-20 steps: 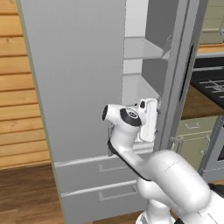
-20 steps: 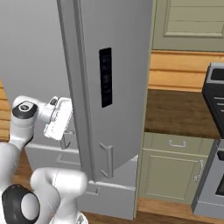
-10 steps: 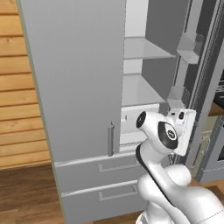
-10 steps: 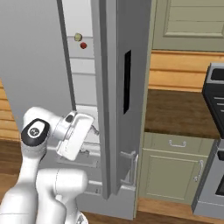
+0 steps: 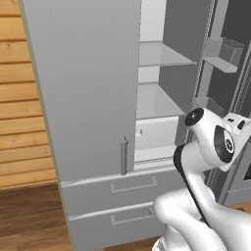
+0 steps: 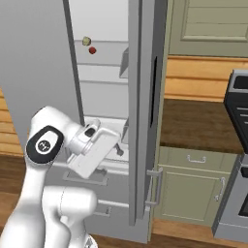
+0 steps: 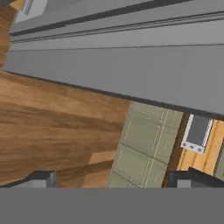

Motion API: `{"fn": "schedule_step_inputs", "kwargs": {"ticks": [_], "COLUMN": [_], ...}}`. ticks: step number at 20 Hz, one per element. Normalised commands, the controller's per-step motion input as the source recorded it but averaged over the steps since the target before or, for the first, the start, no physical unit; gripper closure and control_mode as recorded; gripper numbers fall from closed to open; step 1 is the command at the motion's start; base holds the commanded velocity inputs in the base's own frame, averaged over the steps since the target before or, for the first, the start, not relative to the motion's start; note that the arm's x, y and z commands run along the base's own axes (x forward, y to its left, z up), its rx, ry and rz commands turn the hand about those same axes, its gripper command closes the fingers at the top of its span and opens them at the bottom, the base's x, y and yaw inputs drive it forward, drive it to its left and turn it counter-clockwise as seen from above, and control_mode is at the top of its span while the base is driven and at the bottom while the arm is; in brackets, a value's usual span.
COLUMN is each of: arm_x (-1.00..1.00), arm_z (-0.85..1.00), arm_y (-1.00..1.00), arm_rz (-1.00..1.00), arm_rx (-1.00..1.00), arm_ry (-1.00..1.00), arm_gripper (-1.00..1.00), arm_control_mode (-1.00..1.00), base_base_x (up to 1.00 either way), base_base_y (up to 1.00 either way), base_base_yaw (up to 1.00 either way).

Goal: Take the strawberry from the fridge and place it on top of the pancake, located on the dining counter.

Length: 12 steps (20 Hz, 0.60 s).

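Fridge (image 5: 83, 88) right door open, strawberry (image 6: 92, 50) untouched on upper shelf at upper left of right base view beside a yellowish lump (image 6: 86, 41), end effector (image 7: 113, 179) fingers apart, empty; pick and pancake placement left.

Pale green cabinet (image 6: 191, 186) under a dark wooden tabletop (image 6: 198, 121), black stove (image 6: 238, 109) beside it, yellowish lump (image 6: 86, 41) well above
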Motion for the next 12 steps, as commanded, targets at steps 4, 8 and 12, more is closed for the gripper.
{"fn": "schedule_step_inputs", "kwargs": {"ticks": [4,8,12], "arm_x": [0.03,0.48,0.89], "arm_z": [0.19,0.01,-0.49], "arm_y": [1.00,0.92,0.59], "arm_rz": [0.00,0.03,0.00], "arm_rx": [0.12,0.45,0.79], "arm_ry": [-0.38,-0.52,-0.54], "arm_gripper": [-1.00,-1.00,-1.00], "arm_control_mode": [-1.00,-1.00,-1.00], "base_base_x": [0.00,0.00,0.00], "base_base_y": [0.00,0.00,0.00], "base_base_yaw": [0.00,0.00,0.00]}}
